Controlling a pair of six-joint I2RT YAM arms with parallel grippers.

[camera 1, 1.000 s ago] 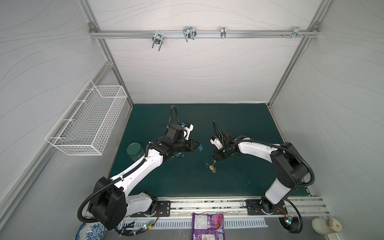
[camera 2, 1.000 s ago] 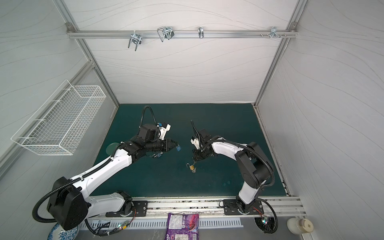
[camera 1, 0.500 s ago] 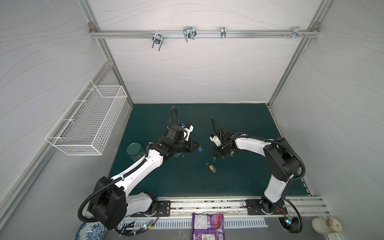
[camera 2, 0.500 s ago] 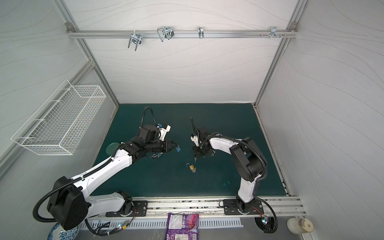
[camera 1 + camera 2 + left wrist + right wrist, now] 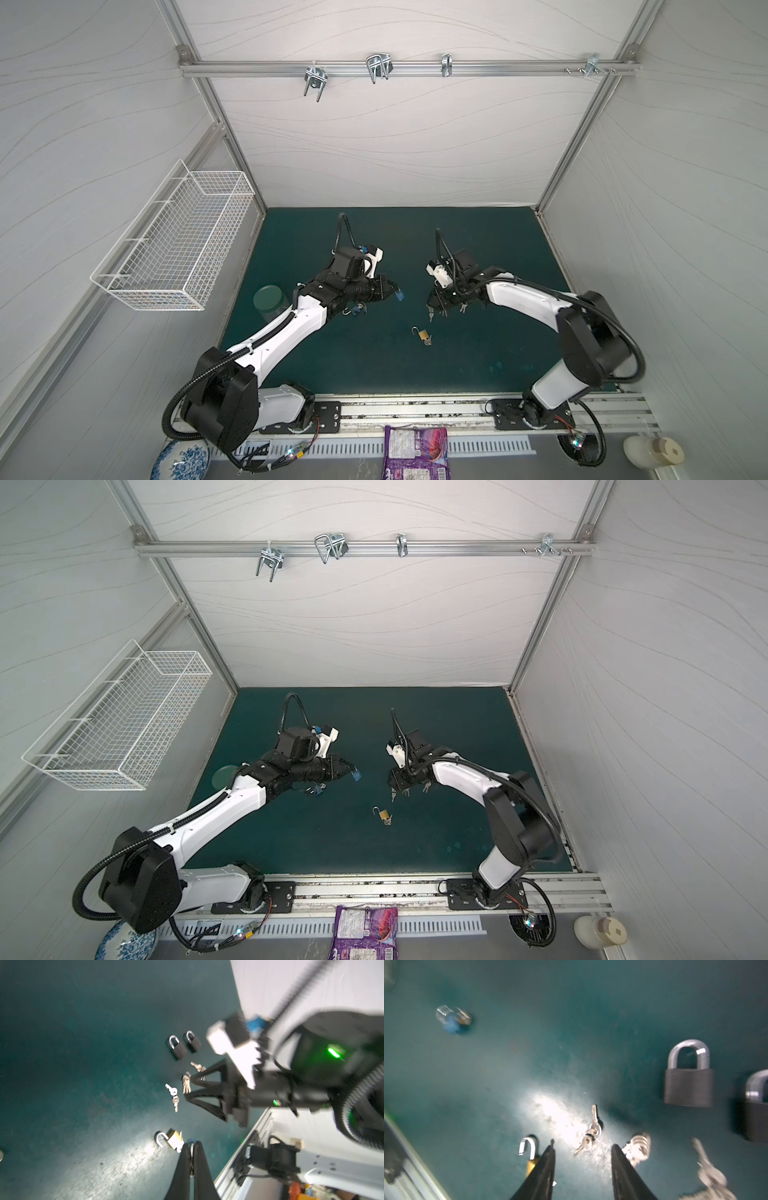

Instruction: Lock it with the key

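Brass padlock (image 5: 422, 334) lies shackle-open on the green surface (image 5: 374, 365) just below mid-frame in both top views, between the arms. The left hand (image 5: 392, 293) is clamped on a blue piece (image 5: 400, 296).

Left wrist view: padlock just beside its pressed-together fingers (image 5: 182, 1167).

Right wrist view: the right hand (image 5: 583, 1146), fingers (image 5: 542, 1167) apart, hangs over loose keys (image 5: 588, 1136).

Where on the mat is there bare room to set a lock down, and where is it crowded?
Bare: the far strip of mat along the back wall, and the near stretch between the brass padlock and the rail. Crowded: around the right gripper, where keys and black padlocks lie.
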